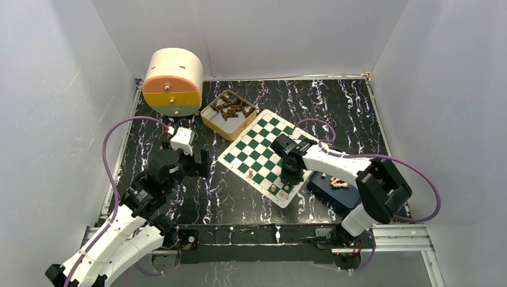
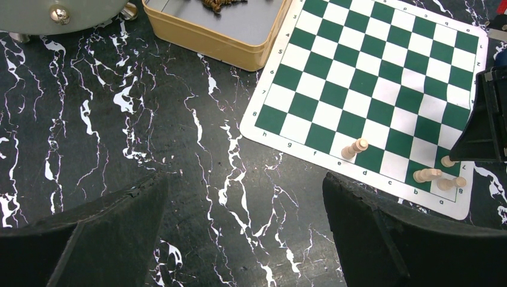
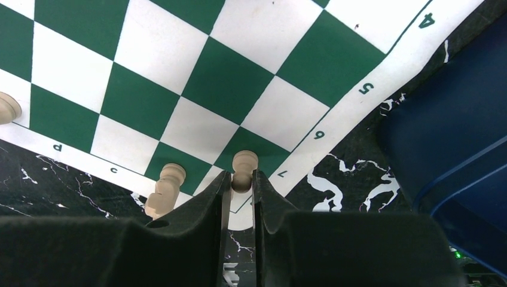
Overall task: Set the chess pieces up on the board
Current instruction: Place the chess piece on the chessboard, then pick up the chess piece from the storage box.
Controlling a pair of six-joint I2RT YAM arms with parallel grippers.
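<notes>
Currently right gripper (image 3: pixel 241 179) pinches a tan piece (image 3: pixel 244 162) low over an edge square of the board (image 3: pixel 233 81) by the 7 mark, neighbouring piece (image 3: pixel 166 188) just beside. I'd keep it upright, centre it on the square, and seat the base flat before releasing (left gripper (image 2: pixel 245 203) spread, hovering over table (image 2: pixel 149 119)).

Black table (image 1: pixel 347 101), veined with white, fenced by plain white walls (image 1: pixel 269 36) on three sides. Far left corner: round cream drum (image 1: pixel 176 72) on its side, flat face turned forward, orange on top, yellow in the middle and grey-green below, with three small metal knobs (image 1: pixel 168 87). Just right of the drum and a little nearer: shallow tan tin (image 1: pixel 215 127), open-topped, set at an angle, grey inside, with a heap of dark brown bits (image 1: pixel 232 109). Near right, well apart from the tin: dark blue tray (image 1: pixel 332 194), low-walled, also at an angle. Along the near edge: metal rail (image 1: pixel 394 236).
</notes>
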